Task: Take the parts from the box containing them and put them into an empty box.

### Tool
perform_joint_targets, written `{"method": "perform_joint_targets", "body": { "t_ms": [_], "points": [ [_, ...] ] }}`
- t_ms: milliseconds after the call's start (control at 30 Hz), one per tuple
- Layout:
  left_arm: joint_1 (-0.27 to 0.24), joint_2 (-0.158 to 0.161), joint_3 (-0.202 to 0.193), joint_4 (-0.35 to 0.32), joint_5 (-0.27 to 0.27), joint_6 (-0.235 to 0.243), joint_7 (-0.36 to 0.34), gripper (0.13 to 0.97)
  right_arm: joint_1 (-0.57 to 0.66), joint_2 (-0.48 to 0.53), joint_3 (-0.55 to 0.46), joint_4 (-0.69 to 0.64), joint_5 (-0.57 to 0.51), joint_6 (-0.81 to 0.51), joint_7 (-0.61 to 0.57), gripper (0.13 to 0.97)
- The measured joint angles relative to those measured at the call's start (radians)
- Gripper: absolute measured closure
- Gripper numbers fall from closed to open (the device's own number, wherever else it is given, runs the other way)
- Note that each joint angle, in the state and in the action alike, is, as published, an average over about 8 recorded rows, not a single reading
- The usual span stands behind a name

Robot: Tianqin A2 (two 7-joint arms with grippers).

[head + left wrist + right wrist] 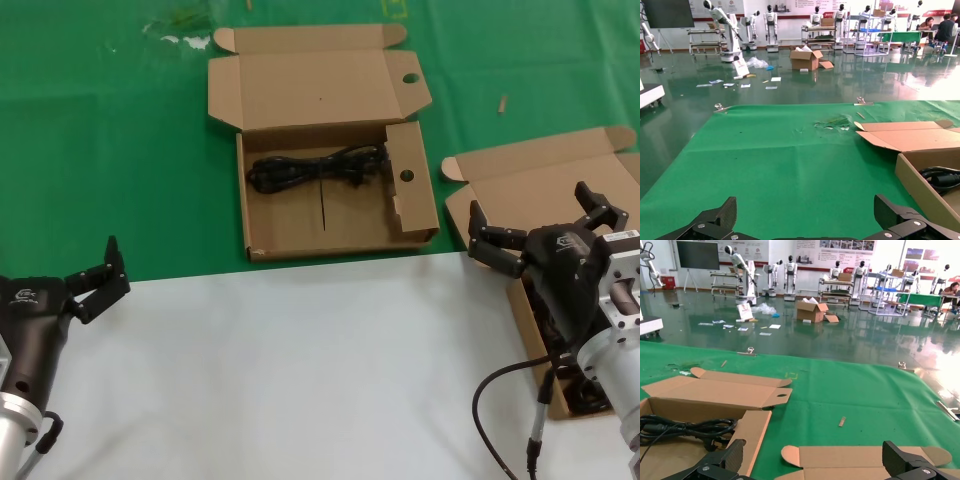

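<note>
While the left gripper (pixel 100 278) idles with fingers spread, the right gripper (pixel 545 232) hovers, fingers spread, over the plain-lidded box (pixel 500 225); remaining cables (pixel 585 395) sit largely hidden beneath its arm. Risk: blind grasp snags box wall. One cable bundle (pixel 318 167) already lies in the hole-punched box (pixel 330 225) farther across the desk (pixel 300 370).

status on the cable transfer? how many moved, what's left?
One cable already lies in the holed box. Nothing is in hand: the right gripper is open and empty over the plain box, and the left gripper is open and idle at the near left. At least one cable shows in the plain box beside the right arm; how many are left cannot be counted.
</note>
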Motion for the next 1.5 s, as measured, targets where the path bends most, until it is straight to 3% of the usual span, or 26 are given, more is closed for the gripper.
{"method": "perform_joint_targets", "body": {
  "t_ms": [1500],
  "points": [
    [0.000,0.000,0.000,0.000,0.000,0.000,0.000,0.132,0.000,0.000,0.000,0.000,0.000,0.000,0.000,0.129]
  ]
}}
